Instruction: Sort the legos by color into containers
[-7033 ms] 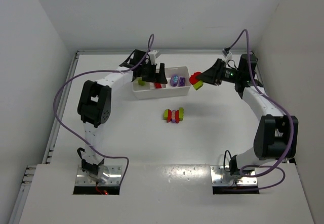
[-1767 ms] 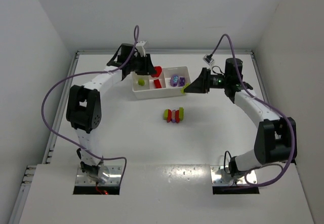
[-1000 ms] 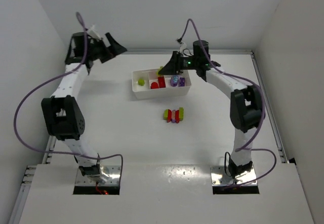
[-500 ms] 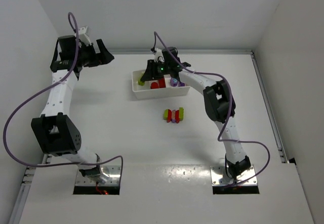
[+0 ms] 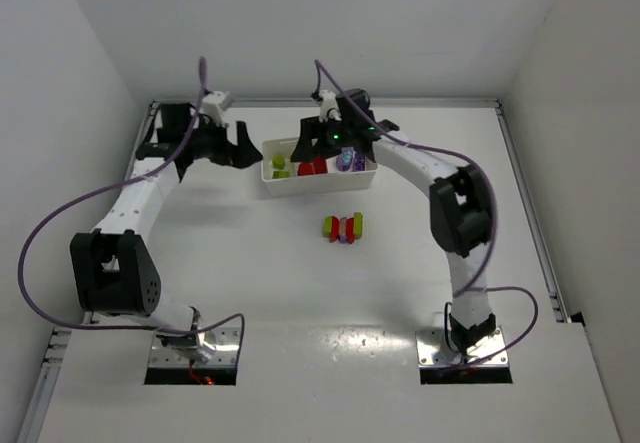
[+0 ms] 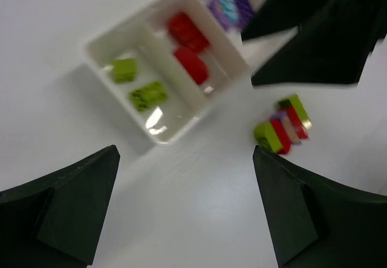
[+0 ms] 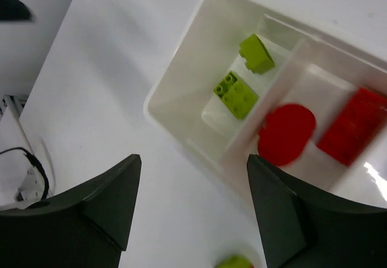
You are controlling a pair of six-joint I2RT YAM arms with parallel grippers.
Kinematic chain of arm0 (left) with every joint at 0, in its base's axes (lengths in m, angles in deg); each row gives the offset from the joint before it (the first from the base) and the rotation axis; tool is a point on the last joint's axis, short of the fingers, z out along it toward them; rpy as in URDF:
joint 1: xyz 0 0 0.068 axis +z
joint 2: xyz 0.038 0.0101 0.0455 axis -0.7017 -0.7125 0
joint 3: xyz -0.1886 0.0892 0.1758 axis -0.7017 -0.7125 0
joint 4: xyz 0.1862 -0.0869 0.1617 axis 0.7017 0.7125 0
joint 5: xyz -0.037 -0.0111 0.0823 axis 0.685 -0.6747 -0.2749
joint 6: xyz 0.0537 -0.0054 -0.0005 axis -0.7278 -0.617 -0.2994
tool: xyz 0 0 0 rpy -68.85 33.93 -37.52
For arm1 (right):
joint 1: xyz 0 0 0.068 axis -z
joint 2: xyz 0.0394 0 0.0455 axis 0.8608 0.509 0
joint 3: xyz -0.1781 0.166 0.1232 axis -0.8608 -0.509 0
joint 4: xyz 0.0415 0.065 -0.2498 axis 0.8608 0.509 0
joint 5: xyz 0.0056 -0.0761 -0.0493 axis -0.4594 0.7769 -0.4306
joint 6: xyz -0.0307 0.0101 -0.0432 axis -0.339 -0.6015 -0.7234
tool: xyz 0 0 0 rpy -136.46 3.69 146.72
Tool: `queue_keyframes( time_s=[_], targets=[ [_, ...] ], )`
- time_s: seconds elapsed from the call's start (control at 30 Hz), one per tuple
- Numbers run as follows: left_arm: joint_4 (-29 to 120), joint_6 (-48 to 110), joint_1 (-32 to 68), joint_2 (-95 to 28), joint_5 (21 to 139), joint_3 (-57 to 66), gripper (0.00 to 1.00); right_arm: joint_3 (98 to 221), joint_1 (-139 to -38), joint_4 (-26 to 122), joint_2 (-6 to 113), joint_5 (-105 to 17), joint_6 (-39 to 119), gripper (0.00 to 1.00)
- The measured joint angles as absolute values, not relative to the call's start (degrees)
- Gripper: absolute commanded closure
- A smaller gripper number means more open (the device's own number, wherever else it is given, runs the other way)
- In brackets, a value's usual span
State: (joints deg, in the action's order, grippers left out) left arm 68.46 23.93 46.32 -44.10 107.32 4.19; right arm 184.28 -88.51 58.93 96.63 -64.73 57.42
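Observation:
The white tray point(image 5: 320, 187) holds sorted legos: two yellow-green legos point(image 5: 281, 168) in its left container, red legos point(image 5: 312, 166) in the middle and a purple lego point(image 5: 348, 160) on the right. In the right wrist view the yellow-green legos point(image 7: 236, 94) and red legos point(image 7: 286, 133) lie inside the tray point(image 7: 181, 98). My right gripper point(image 7: 193, 159) hangs open and empty above the tray's middle container. A stuck-together cluster point(image 5: 343, 227) of yellow-green, red and purple legos lies on the table. My left gripper point(image 5: 243, 150) stands open just left of the tray, holding nothing.
In the left wrist view the tray point(image 6: 168, 134) and the cluster point(image 6: 283, 126) lie beyond my left gripper point(image 6: 185, 153), with the right arm point(image 6: 314, 32) dark at the upper right. White walls close in the table on three sides.
My right gripper has opened over the tray's left container, where a second yellow-green lego now lies. My left arm has swung from the far left back in beside the tray.

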Motion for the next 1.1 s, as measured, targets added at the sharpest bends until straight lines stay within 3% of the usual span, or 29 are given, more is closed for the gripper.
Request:
queue_keyframes(
  time_s=[0.27,0.43,0.7,1.1],
  targets=[
    [70.0,6.9,23.9,-42.7,112.2,-3.3,0.03,161.8,-78.1,61.9,63.7,-59.4,48.2,0.28],
    [75.7,-7.0,14.3,-49.8,112.0,-2.1,0.03,146.4,-71.6,65.6,47.9,-56.5,42.7,0.27],
    [82.2,-20.7,11.6,-65.9,106.7,8.5,0.01,135.4,-63.4,74.9,38.5,-55.1,39.4,0.23],
    [80.5,-25.4,7.8,-69.7,104.5,12.6,0.01,134.9,-57.3,77.8,34.3,-55.5,39.1,0.23]
  ],
)
